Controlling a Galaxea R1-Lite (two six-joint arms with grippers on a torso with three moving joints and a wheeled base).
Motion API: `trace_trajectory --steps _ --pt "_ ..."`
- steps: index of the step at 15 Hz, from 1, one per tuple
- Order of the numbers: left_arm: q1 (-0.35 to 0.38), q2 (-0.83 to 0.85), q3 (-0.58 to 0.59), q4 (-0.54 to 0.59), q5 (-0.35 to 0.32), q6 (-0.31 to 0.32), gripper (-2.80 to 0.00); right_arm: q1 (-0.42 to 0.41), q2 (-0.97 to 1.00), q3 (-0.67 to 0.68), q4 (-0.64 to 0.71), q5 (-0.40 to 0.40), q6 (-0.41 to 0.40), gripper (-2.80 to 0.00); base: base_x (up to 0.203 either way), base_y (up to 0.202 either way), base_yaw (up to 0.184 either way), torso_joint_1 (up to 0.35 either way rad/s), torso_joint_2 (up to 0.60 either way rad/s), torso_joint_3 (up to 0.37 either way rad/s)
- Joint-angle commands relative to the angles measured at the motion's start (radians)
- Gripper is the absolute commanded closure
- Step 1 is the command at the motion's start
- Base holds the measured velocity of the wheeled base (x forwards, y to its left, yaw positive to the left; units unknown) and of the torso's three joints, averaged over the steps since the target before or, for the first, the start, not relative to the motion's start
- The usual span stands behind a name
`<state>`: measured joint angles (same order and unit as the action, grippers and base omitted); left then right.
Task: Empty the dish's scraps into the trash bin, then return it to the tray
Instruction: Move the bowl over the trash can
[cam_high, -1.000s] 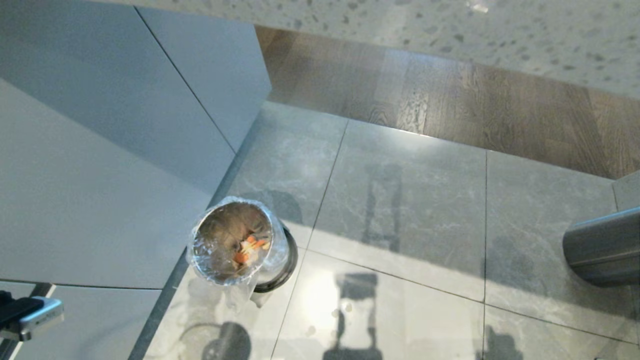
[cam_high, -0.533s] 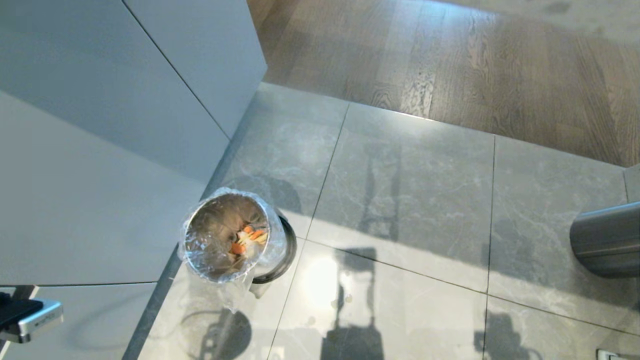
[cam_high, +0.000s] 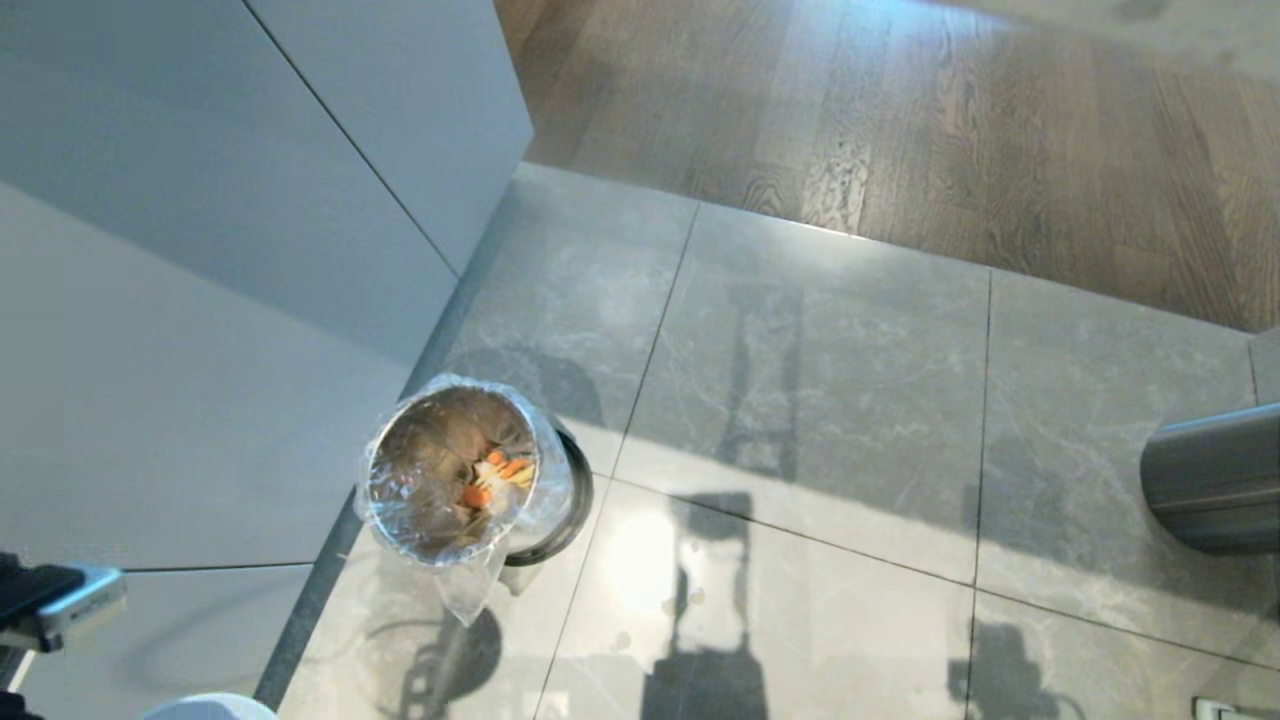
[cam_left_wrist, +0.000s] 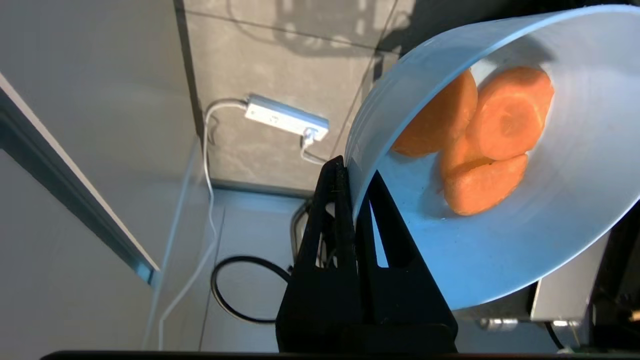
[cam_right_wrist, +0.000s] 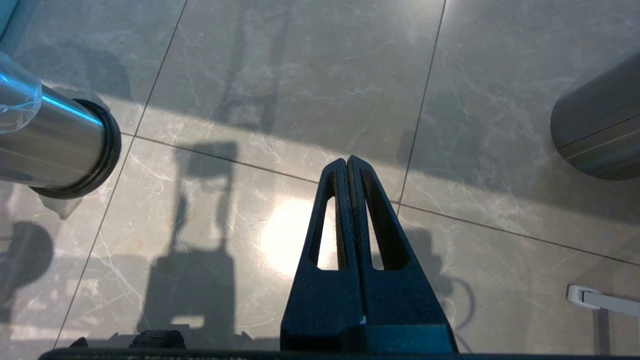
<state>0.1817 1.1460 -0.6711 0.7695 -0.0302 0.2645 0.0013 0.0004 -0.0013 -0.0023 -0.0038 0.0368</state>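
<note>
Left gripper (cam_left_wrist: 350, 172) pinching rim of small white round bowl (cam_left_wrist: 525, 240), orange carrot slices (cam_left_wrist: 480, 135) inside; shiny metal plastic-lined bin (cam_high: 455, 480) at two o'clock. Right gripper (cam_right_wrist: 347, 167) pressed together, farther off.

Right hand (cam_right_wrist: 348, 162) pressed closed above floor tiles (cam_right_wrist: 300, 100), trash bin (cam_right_wrist: 55, 150) aside
</note>
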Motion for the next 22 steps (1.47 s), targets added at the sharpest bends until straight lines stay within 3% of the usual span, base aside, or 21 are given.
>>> trace_trajectory --steps 1,6,13,15,18,22 --pt "-0.004 0.005 -0.002 -0.015 0.005 0.002 0.0 0.0 0.0 0.0 -0.001 -0.001 0.0 0.0 0.0 0.0 0.0 0.0 0.0 0.0" --pt "-0.02 0.046 -0.018 -0.116 0.051 0.004 0.0 0.0 0.0 0.0 -0.001 -0.001 0.0 0.0 0.0 0.0 0.0 0.0 0.0 0.0" --pt "-0.055 0.134 -0.089 -0.124 0.064 0.001 0.0 0.0 0.001 0.0 -0.001 -0.001 0.0 0.0 0.0 0.0 0.0 0.0 0.0 0.0" --pt "-0.067 0.147 -0.095 -0.174 0.065 0.001 0.0 0.0 0.001 0.0 -0.001 -0.001 0.0 0.0 0.0 0.0 0.0 0.0 0.0 0.0" --pt "-0.113 0.166 -0.093 -0.26 0.112 0.002 0.0 0.0 0.001 0.0 -0.001 -0.001 0.0 0.0 0.0 0.0 0.0 0.0 0.0 0.0" --pt "-0.203 0.183 -0.096 -0.293 0.18 0.001 0.0 0.0 0.001 0.0 -0.001 -0.001 0.0 0.0 0.0 0.0 0.0 0.0 0.0 0.0"
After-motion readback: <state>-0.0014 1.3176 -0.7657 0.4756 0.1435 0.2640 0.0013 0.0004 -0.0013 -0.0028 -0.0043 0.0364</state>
